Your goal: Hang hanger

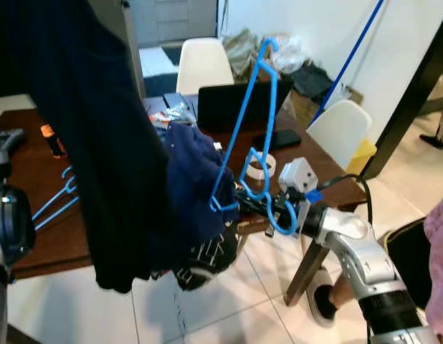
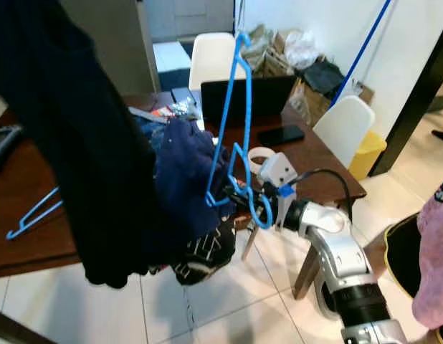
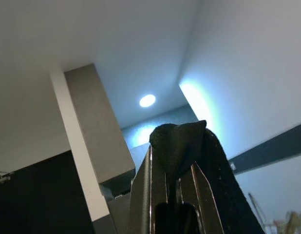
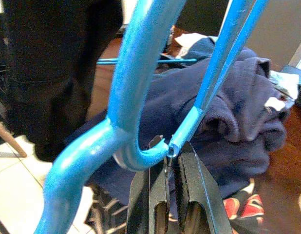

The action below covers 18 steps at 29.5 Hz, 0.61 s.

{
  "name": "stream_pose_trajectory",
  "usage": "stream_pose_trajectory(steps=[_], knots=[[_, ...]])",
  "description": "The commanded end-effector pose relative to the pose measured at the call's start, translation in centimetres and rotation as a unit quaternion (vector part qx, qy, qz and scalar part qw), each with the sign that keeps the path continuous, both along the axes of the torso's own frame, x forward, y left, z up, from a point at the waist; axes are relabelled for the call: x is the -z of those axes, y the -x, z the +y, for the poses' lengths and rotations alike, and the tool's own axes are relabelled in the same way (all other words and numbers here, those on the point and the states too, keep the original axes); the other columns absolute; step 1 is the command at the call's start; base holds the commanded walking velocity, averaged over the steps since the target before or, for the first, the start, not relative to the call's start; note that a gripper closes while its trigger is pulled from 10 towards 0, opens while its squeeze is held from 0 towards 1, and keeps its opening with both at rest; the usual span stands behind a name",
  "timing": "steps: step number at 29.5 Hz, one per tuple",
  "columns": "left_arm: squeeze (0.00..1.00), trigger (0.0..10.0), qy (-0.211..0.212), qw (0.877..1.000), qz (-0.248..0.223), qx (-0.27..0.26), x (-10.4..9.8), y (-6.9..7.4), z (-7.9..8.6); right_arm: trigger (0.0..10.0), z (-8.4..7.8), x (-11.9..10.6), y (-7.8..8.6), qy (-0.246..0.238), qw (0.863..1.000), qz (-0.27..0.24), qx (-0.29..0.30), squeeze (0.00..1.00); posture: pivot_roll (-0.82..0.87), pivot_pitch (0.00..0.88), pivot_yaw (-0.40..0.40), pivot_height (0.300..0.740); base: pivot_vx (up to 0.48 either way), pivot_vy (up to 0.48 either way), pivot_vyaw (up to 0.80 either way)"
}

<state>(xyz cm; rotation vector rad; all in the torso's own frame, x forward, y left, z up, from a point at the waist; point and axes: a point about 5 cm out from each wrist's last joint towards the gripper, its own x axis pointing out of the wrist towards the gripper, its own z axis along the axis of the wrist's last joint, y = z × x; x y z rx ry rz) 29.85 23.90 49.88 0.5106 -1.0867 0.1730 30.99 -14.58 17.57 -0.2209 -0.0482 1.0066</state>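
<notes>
Right gripper (image 1: 244, 200) clenched on blue hanger (image 1: 249, 115)
Left gripper (image 3: 174, 168) pinches dark garment (image 1: 85, 136), lifted above wooden table (image 1: 35, 179)

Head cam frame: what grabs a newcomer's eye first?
The blue hanger, standing up over the wooden table, pinched at its lower bend by the right gripper. Next, the big dark garment draped down the left foreground; the left gripper holds a fold of it aloft. Behind the hanger, a navy hoodie is heaped at the table edge.
</notes>
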Motion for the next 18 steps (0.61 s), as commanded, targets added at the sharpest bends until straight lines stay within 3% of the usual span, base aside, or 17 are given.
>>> stream_pose_trajectory(steps=[1, 2, 3, 4, 6, 7, 8, 9, 10, 12, 13, 14, 15, 16, 18], knots=[[0.00, 10.0, -0.008, 1.000, -0.018, -0.010, -0.6, 0.7, 0.1, 10.0, 0.0, -0.2, 0.1, -0.001, 1.000, -0.001, 0.002, 0.00, 0.03, 0.000, 0.013, 0.740, 0.304, 0.000, 0.00], [0.00, 10.0, 0.005, 1.000, 0.025, -0.017, 1.5, -0.9, 0.6, 10.0, 0.0, -0.1, 0.1, 0.001, 1.000, -0.001, 0.002, 0.00, 0.02, 0.000, 0.009, 0.740, 0.292, 0.000, 0.00], [0.00, 10.0, 0.005, 1.000, 0.025, -0.017, 1.5, -0.9, 0.6, 10.0, 0.0, -0.1, 0.1, 0.001, 1.000, -0.001, 0.002, 0.00, 0.02, 0.000, 0.009, 0.740, 0.292, 0.000, 0.00], [0.00, 10.0, 0.017, 0.997, 0.075, -0.020, 4.2, -2.6, 1.1, 10.0, 0.0, -0.1, 0.2, 0.004, 1.000, 0.000, 0.002, 0.00, 0.02, 0.000, 0.009, 0.740, 0.285, 0.000, 0.00], [0.00, 10.0, 0.017, 0.997, 0.075, -0.020, 4.2, -2.6, 1.1, 10.0, 0.0, -0.1, 0.2, 0.004, 1.000, 0.000, 0.002, 0.00, 0.02, 0.000, 0.009, 0.740, 0.285, 0.000, 0.00], [0.00, 10.0, 0.032, 0.992, 0.125, -0.016, 7.1, -4.1, 1.3, 10.0, 0.0, -0.1, 0.2, 0.007, 1.000, 0.001, 0.002, 0.00, 0.02, 0.000, 0.009, 0.740, 0.255, 0.000, 0.00], [0.00, 10.0, 0.032, 0.992, 0.125, -0.016, 7.1, -4.1, 1.3, 10.0, 0.0, -0.1, 0.2, 0.007, 1.000, 0.001, 0.002, 0.00, 0.02, 0.000, 0.009, 0.740, 0.255, 0.000, 0.00], [0.00, 10.0, 0.050, 0.982, 0.184, 0.007, 10.4, -5.4, 1.2, 10.0, 0.0, -0.1, 0.2, 0.009, 1.000, 0.001, 0.002, 0.00, 0.02, 0.000, 0.007, 0.740, 0.000, 0.000, 0.00], [0.00, 10.0, 0.050, 0.982, 0.184, 0.007, 10.4, -5.4, 1.2, 10.0, 0.0, -0.1, 0.2, 0.009, 1.000, 0.001, 0.002, 0.00, 0.02, 0.000, 0.007, 0.740, 0.000, 0.000, 0.00], [0.00, 10.0, 0.056, 0.954, 0.285, 0.074, 16.2, -6.9, -0.7, 10.0, -0.1, -0.1, 0.3, 0.012, 1.000, 0.002, 0.003, 0.00, 0.02, 0.000, 0.006, 0.740, 0.000, 0.000, 0.00], [0.00, 10.0, 0.056, 0.954, 0.285, 0.074, 16.2, -6.9, -0.7, 10.0, -0.1, -0.1, 0.3, 0.012, 1.000, 0.002, 0.003, 0.00, 0.02, 0.000, 0.006, 0.740, 0.000, 0.000, 0.00], [0.00, 10.0, 0.053, 0.941, 0.319, 0.105, 18.6, -7.0, -2.0, 10.0, -0.1, -0.1, 0.3, 0.015, 1.000, 0.003, 0.003, 0.00, 0.02, 0.000, 0.006, 0.740, 0.000, 0.000, 0.00], [0.00, 10.0, 0.053, 0.941, 0.319, 0.105, 18.6, -7.0, -2.0, 10.0, -0.1, -0.1, 0.3, 0.015, 1.000, 0.003, 0.003, 0.00, 0.02, 0.000, 0.006, 0.740, 0.000, 0.000, 0.00], [0.00, 10.0, 0.051, 0.930, 0.339, 0.131, 20.3, -6.9, -3.0, 10.0, -0.1, -0.1, 0.3, 0.017, 1.000, 0.003, 0.003, 0.00, 0.02, 0.000, 0.002, 0.740, 0.000, 0.000, 0.00], [0.00, 10.0, 0.051, 0.930, 0.339, 0.131, 20.3, -6.9, -3.0, 10.0, -0.1, -0.1, 0.3, 0.017, 1.000, 0.003, 0.003, 0.00, 0.02, 0.000, 0.002, 0.740, 0.000, 0.000, 0.00]])
